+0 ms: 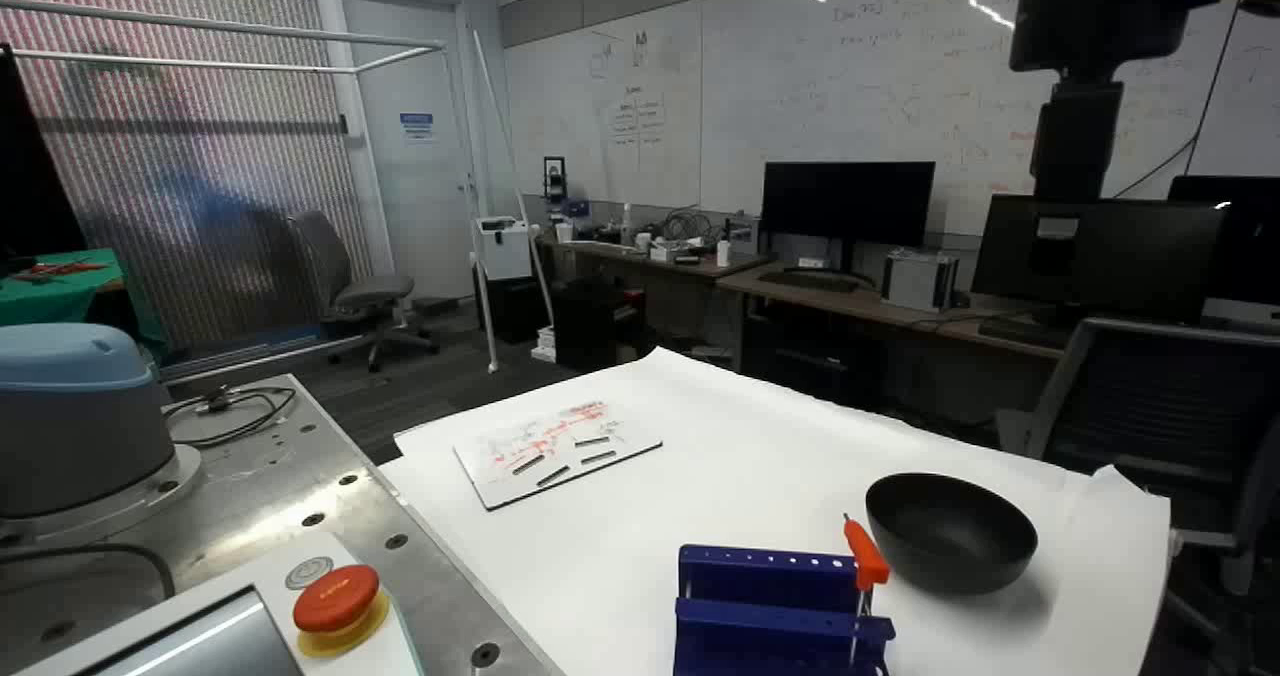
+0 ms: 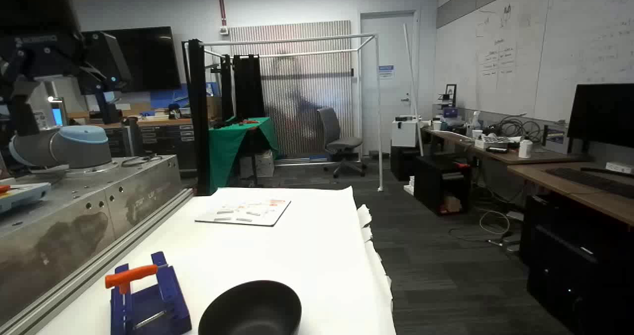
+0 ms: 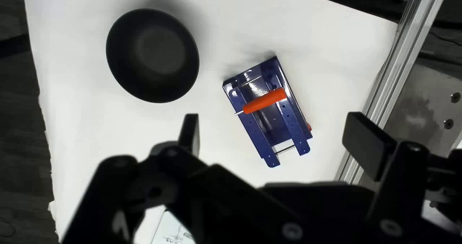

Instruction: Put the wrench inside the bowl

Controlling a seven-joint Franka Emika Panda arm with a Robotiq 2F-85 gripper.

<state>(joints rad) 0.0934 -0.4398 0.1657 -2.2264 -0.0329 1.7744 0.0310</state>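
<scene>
The wrench, a T-handled tool with an orange grip (image 3: 264,100) and a thin metal shaft, stands in a blue metal rack (image 3: 252,128). Its orange handle also shows in both exterior views (image 1: 866,553) (image 2: 131,276), at the rack's end nearest the bowl in one of them. The black bowl (image 3: 155,56) sits upright on the white-covered table beside the rack, seen in both exterior views (image 1: 950,536) (image 2: 252,310). My gripper (image 3: 276,137) is open and empty, high above the table. It also shows in both exterior views (image 2: 67,114) (image 1: 1075,146).
A whiteboard panel (image 1: 560,451) with small dark strips lies farther along the table (image 1: 760,446). A metal rail (image 3: 400,60) and the robot's metal base (image 2: 99,211) border one table side. A red emergency stop (image 1: 337,599) sits on the base.
</scene>
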